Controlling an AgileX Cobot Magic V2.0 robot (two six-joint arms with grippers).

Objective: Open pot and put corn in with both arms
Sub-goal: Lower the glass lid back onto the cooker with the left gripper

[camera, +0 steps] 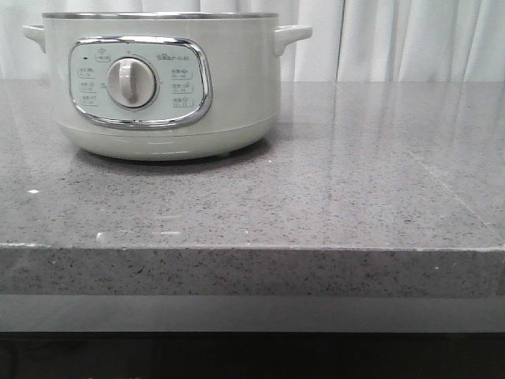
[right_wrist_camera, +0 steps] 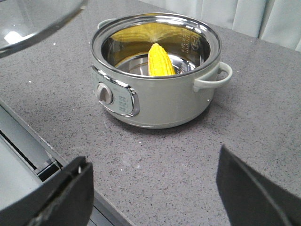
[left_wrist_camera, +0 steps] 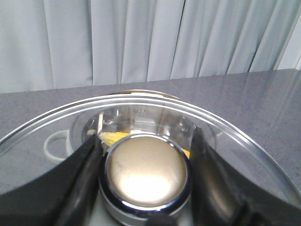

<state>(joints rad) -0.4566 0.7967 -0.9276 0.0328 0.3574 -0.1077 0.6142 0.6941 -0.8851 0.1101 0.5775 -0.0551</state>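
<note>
Corn already in the open pot, lid held aloft

The pot (right_wrist_camera: pixel 155 80) sits heavy on the counter (camera: pixel 331 197); left gripper (left_wrist_camera: pixel 145 176) clamps the fragile, slippery glass lid (left_wrist_camera: pixel 244 141) by its knob (left_wrist_camera: pixel 146 176); right gripper (right_wrist_camera: pixel 153 188) spread, empty; stiff, light corn (right_wrist_camera: pixel 161 60) leans inside

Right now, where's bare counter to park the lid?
Open counter runs from the pot rightward to the counter's end and forward to its front edge; the right wrist view shows the same stretch bare. The pot's own spot is taken, corn inside. The left gripper holds the glass lid by its knob.
</note>
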